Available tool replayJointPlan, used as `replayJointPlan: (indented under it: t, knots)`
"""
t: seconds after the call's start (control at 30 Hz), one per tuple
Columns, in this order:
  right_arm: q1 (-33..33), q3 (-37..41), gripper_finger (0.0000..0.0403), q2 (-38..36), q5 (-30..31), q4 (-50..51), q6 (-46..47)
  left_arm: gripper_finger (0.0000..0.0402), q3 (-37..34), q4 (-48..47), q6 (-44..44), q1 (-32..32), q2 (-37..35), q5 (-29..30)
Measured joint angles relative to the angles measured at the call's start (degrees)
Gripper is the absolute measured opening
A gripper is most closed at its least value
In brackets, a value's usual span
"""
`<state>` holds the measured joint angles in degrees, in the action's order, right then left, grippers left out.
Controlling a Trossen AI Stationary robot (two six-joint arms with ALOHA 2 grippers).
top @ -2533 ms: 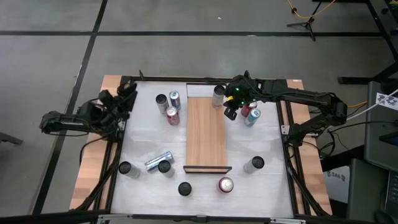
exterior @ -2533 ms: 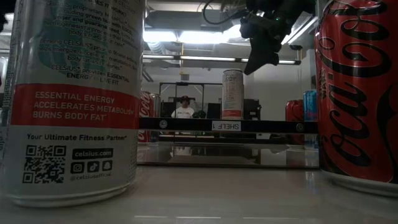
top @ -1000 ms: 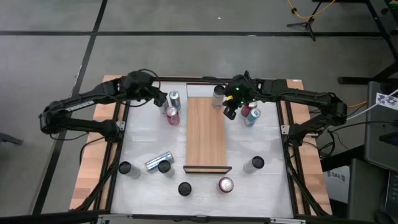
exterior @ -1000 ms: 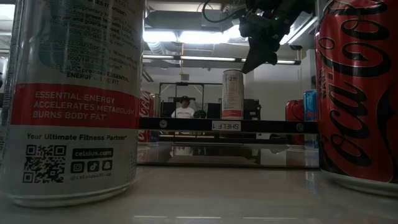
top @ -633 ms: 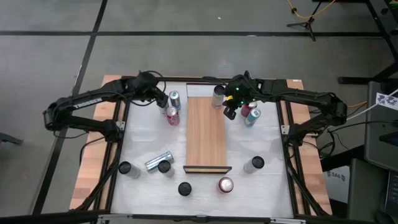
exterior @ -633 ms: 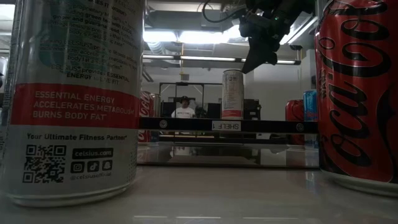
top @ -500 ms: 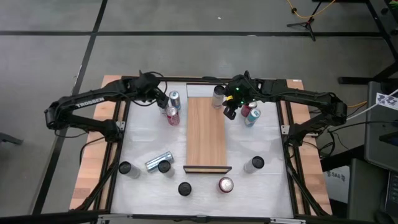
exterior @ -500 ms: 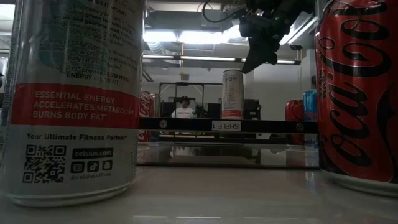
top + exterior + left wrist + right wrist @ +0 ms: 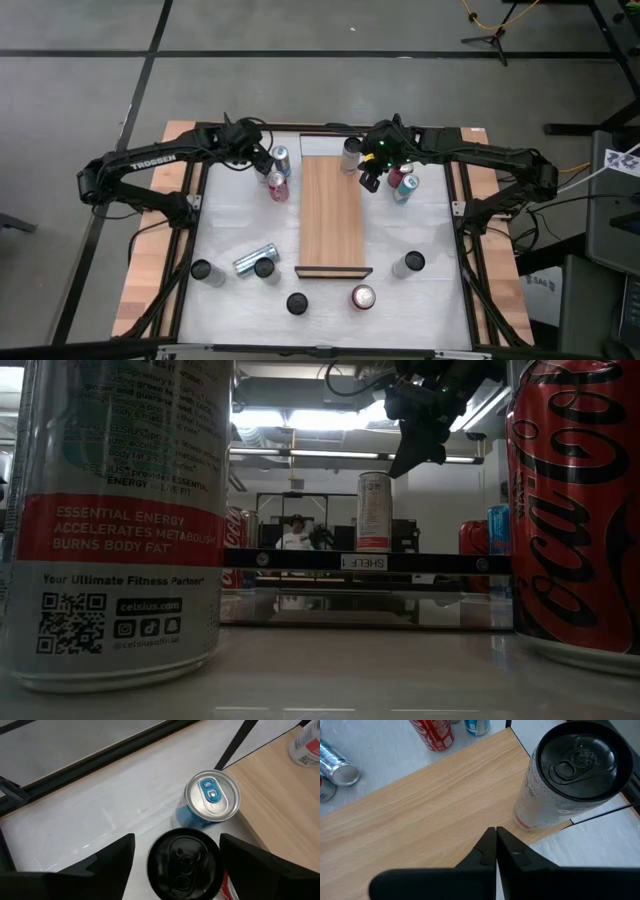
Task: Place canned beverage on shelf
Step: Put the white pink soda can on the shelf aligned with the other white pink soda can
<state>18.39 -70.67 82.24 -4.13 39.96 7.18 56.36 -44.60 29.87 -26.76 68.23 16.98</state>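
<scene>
The light-brown shelf (image 9: 331, 215) lies along the table's middle, its dark lip (image 9: 370, 561) at the near end. A white can with a black top (image 9: 570, 775) stands upright on the shelf's far right corner (image 9: 351, 153). My right gripper (image 9: 495, 837) is shut and empty, hovering over the shelf just beside that can (image 9: 371, 180). My left gripper (image 9: 177, 842) is open over a black-topped can (image 9: 184, 862) left of the shelf's far end (image 9: 258, 160). Its fingers stand on either side of the can top without touching. A blue can (image 9: 212, 800) stands next to it.
A red can (image 9: 277, 187) stands near the left gripper. A red can and a blue can (image 9: 402, 186) stand right of the right gripper. Several cans stand near the table's near edge (image 9: 297, 302); one silver can (image 9: 248, 261) lies on its side. Two cans (image 9: 120, 520) loom close in the low view.
My left arm has reached a little farther toward the table's right, bringing its open gripper over the black-topped can beside the blue can.
</scene>
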Motion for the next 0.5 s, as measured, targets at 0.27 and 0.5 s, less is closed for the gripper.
replayJointPlan:
  t: [0.27,0.5]
  knots:
    - [0.0,0.0,0.0001,0.0,0.0,0.0,0.01,0.0284,0.0,0.0,-0.02,1.1,0.04,-0.01]
    - [0.0,0.0,0.0001,0.0,0.01,-0.01,0.01,0.0284,0.0,0.0,-0.04,2.24,0.04,0.16]
